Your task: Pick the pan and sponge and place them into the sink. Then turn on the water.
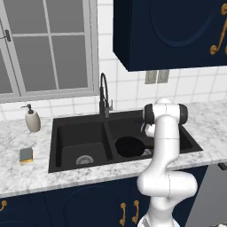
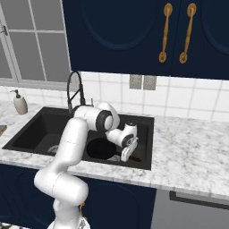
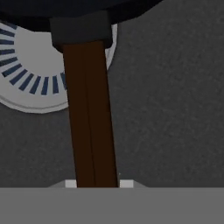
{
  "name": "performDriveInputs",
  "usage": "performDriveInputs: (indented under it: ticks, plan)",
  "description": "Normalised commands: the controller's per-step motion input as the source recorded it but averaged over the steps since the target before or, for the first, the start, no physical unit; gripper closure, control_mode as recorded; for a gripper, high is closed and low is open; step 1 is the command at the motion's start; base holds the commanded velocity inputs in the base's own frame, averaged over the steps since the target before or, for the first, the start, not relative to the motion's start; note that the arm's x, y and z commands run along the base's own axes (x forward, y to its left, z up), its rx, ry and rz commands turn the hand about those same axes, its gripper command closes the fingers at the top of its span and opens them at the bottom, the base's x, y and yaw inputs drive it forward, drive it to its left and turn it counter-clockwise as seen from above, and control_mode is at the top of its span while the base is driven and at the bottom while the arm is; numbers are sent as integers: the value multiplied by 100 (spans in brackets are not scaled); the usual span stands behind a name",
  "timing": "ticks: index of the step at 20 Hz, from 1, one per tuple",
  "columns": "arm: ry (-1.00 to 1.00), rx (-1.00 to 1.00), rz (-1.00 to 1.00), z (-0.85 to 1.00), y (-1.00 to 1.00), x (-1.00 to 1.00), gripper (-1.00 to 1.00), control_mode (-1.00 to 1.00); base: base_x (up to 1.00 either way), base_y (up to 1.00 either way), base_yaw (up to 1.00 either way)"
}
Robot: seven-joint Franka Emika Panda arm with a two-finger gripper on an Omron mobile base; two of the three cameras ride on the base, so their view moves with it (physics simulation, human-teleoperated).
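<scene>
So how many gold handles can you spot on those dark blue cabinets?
5, counting both base views: two long gold handles on the upper doors, two on the lower doors, one at the far left. More may be hidden.

The black double-basin sink (image 2: 147,123) is set in a marbled counter, and the white arm bends down into its right basin, where the gripper (image 2: 125,156) hangs low at the basin's front right, jaws nearly closed on the brown handle of the black pan (image 2: 99,150). The pan lies on that basin's floor, just left of the gripper. Behind the sink's divider rises the black spring-neck faucet (image 2: 76,91), and well left of the sink, by the window, stands a beige soap dispenser (image 2: 19,103).
</scene>
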Motion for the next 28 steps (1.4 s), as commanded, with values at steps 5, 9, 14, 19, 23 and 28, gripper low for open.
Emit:
performDriveInputs:
  ticks: [5,9,14,19,23,28]
  plan:
    - [0,0,0,-30,0,26,100,-100,0,0,0]
    - [0,1,0,-17,0,13,-100,-100,0,0,0]
    - [1,0,-3,43,2,-6,-100,-100,0,0,0]
    - [1,0,-2,97,1,-11,-100,-100,0,0,0]
    - [-1,0,-8,98,14,-29,-100,-100,0,0,0]
    - [-3,3,-41,63,34,-52,-100,-100,0,0,0]
